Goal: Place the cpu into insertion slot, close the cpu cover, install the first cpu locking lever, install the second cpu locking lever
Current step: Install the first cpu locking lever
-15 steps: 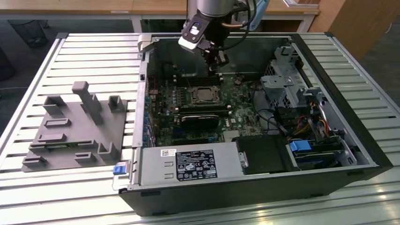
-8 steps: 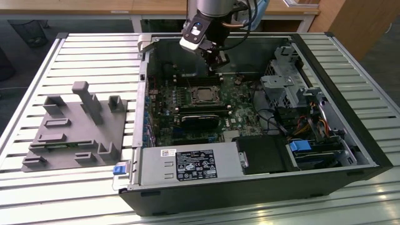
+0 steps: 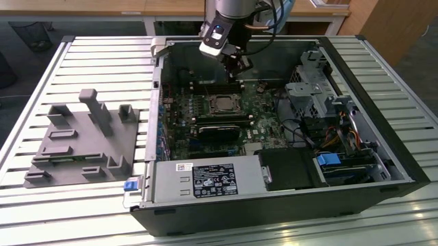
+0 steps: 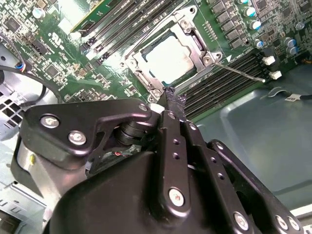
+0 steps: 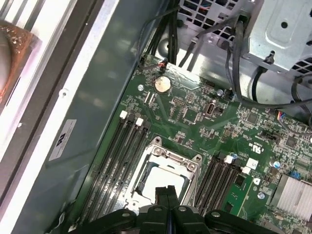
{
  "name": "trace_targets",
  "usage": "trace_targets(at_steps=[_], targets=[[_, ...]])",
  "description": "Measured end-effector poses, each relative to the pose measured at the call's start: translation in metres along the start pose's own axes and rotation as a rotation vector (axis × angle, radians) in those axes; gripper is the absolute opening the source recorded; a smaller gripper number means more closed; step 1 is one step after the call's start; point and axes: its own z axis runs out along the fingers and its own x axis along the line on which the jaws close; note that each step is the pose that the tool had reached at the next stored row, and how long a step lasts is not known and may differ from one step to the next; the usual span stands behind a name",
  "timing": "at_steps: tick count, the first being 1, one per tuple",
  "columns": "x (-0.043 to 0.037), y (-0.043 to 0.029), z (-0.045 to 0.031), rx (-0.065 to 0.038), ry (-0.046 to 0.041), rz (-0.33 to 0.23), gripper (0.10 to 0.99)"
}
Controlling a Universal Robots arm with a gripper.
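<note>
Gripper (image 3: 236, 77) closed finger to finger, empty, poised inside open computer case (image 3: 205, 215) above green circuit board (image 5: 195, 126). Just ahead of fingertips: insertion slot (image 5: 173, 157), cpu cover (image 4: 197, 41) down flat over seated cpu (image 4: 168, 53). Thin locking lever (image 4: 241, 72) angled outward beside slot, off to one side of tips.

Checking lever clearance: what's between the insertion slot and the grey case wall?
Long black memory slots, in the first wrist view, lie side by side between the insertion slot and the case wall.
</note>
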Motion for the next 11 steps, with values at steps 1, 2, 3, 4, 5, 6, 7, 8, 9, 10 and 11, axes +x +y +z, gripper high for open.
trace_targets(at_steps=[1,2,3,4,5,6,7,8,9,10,11], targets=[[0.0,0.0,0.0,0.0,0.0003,-0.006,0.106],[0.0,0.0,0.0,0.0,0.0006,-0.012,0.106],[0.0,0.0,0.0,0.0,0.0008,-0.018,0.106],[0.0,0.0,0.0,0.0,0.0012,-0.024,0.106],[0.0,0.0,0.0,0.0,0.0015,-0.031,0.106],[0.0,0.0,0.0,0.0,0.0018,-0.038,0.106],[0.0,0.0,0.0,-0.001,0.0022,-0.046,0.106],[0.0,0.0,0.0,-0.001,0.0026,-0.055,0.106],[0.0,0.0,0.0,-0.001,0.0033,-0.067,0.106],[0.0,0.0,0.0,-0.001,0.004,-0.082,0.106],[0.0,0.0,0.0,-0.001,0.0047,-0.097,0.106]])
